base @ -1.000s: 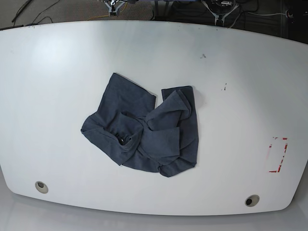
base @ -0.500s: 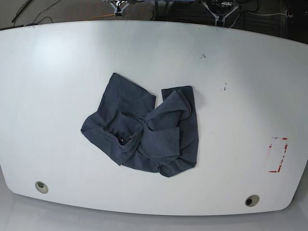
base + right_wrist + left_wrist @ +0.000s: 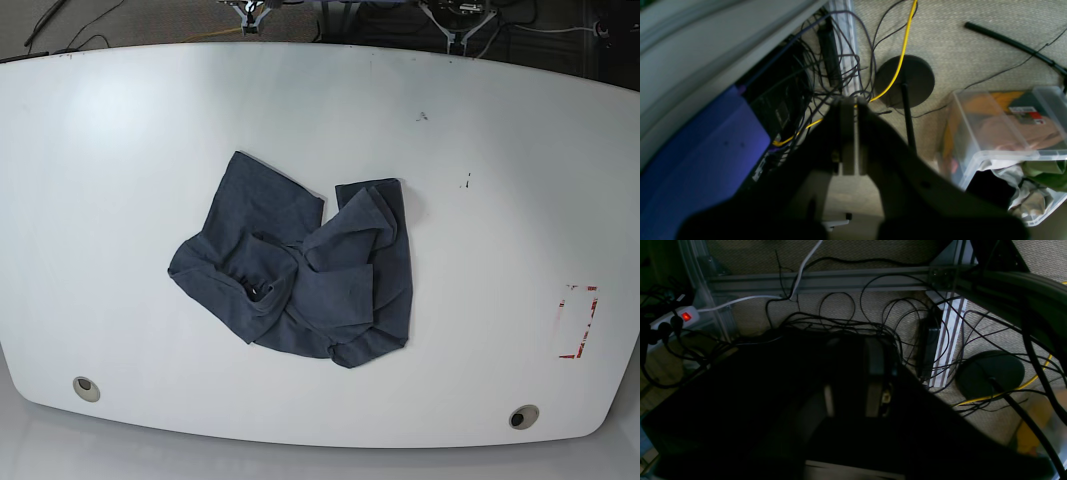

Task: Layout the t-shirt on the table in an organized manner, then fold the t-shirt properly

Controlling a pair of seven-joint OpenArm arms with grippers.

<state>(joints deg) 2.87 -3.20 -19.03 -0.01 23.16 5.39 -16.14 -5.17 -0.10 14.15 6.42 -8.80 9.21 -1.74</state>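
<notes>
While neither arm reaches over the large glossy white worktop (image 3: pixel 120 200) in the base view, the job reads as not yet begun. Nearest the front edge sit two small round grommet holes (image 3: pixel 86 388), one toward each front corner, and a small red tape rectangle outline (image 3: pixel 577 322) lies close to the right edge.

Farther in, at about the middle of the worktop and well apart from every edge, lies the dark navy-grey heathered cotton t-shirt (image 3: pixel 300 265). It is a crumpled heap, not a spread garment: one flat flap points toward the far left, a bunched fold rises toward the far right, and layers overlap in the centre around what may be the neck opening. No lettering shows, so I cannot tell which side faces up. That bunching is why laying it out must come first; I judge that a sleeve or hem has to be found and drawn outward before any fold makes sense.

Beyond the far edge, both arms look parked off the worktop, their wrist cameras looking down at carpet and tangled cables. The right gripper (image 3: pixel 849 100) has its two pale fingers pressed together with nothing between them, above a yellow cable (image 3: pixel 897 70) and near a clear plastic storage bin (image 3: pixel 1007 140). The left gripper (image 3: pixel 853 373) is deep in shadow; its fingers appear slightly apart and nothing is visibly held, though the dark hides detail. A white power strip with a red switch light (image 3: pixel 676 317) sits on the floor behind it.
</notes>
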